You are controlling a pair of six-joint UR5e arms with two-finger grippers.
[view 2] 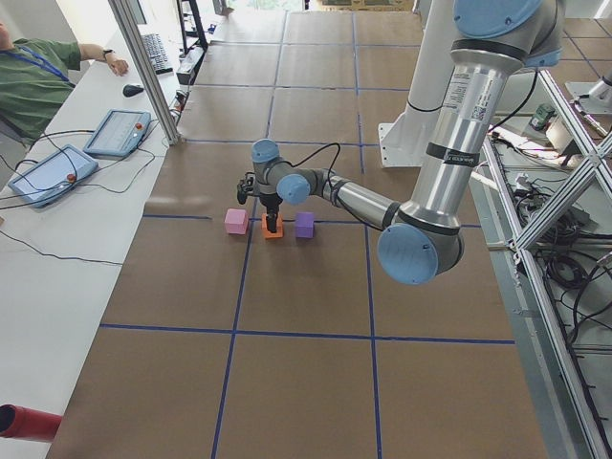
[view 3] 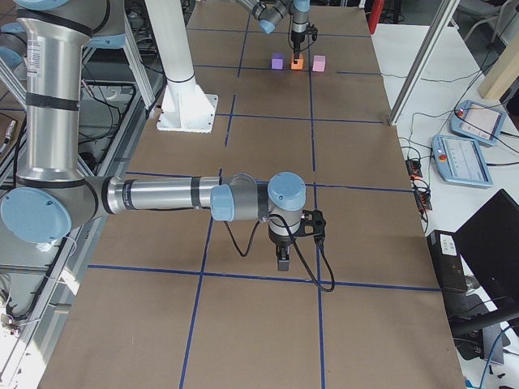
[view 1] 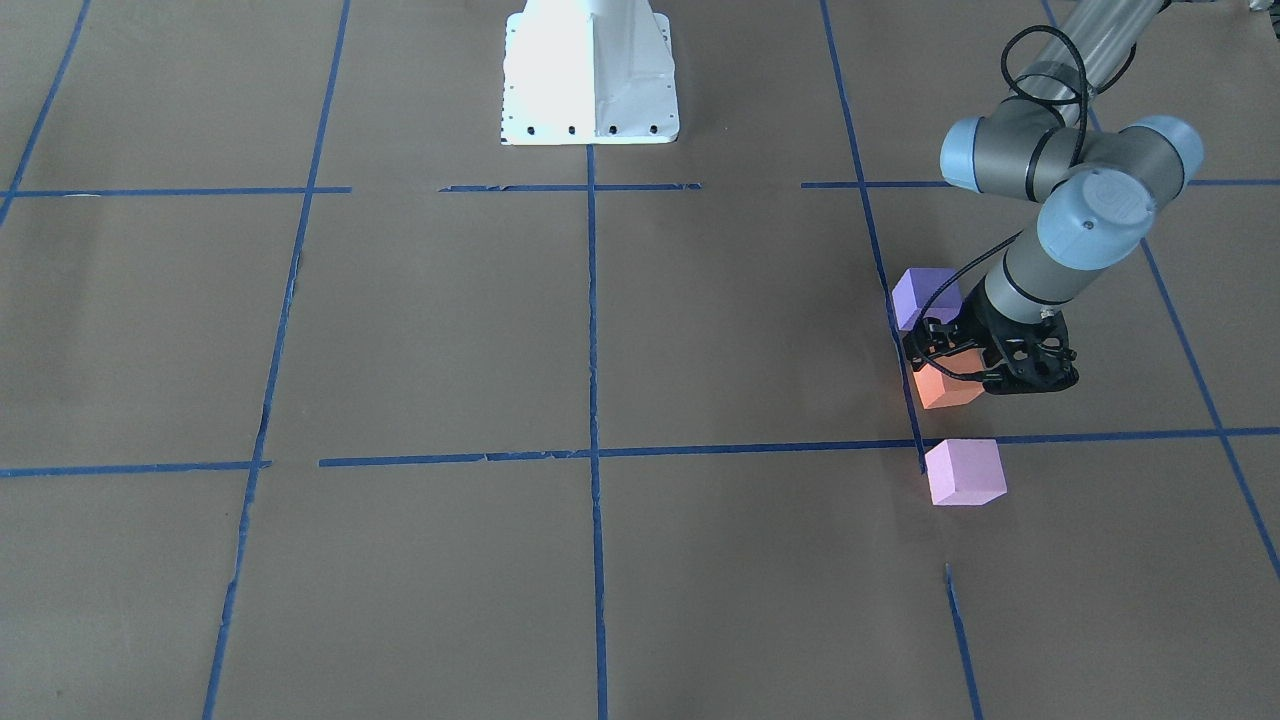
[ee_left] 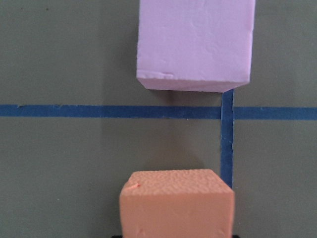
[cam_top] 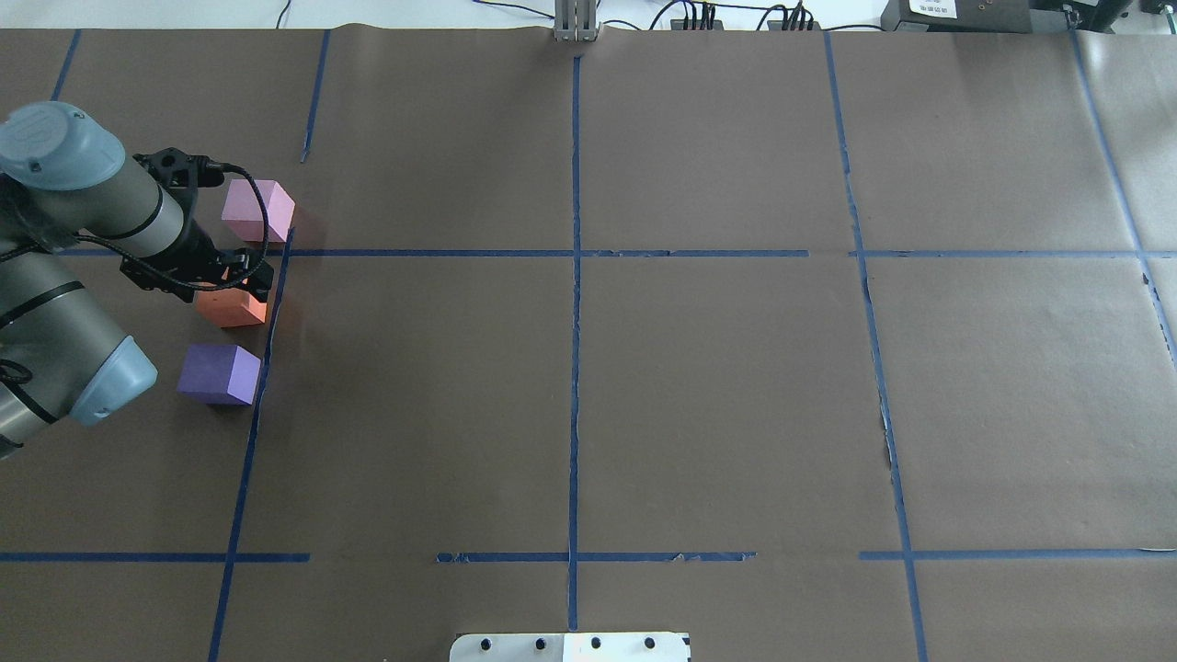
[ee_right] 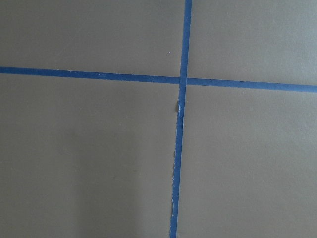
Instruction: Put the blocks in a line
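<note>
Left gripper was found low over the orange block, which sat on the bench directly beneath it, between the jaws. Whether the fingers were clenched or released could not be told.

Pink block was noted just ahead of the gripper and purple block just behind. Both were apart from the orange one, roughly in a row beside a blue tape line.

The blocks were judged light, soft, matte foam, unlikely to slip. Hold was judged best taken on two opposite flat faces at mid-height and squeezed gently, since foam dents.

Right gripper was seen well apart and empty; whether it was open or closed could not be told.
</note>
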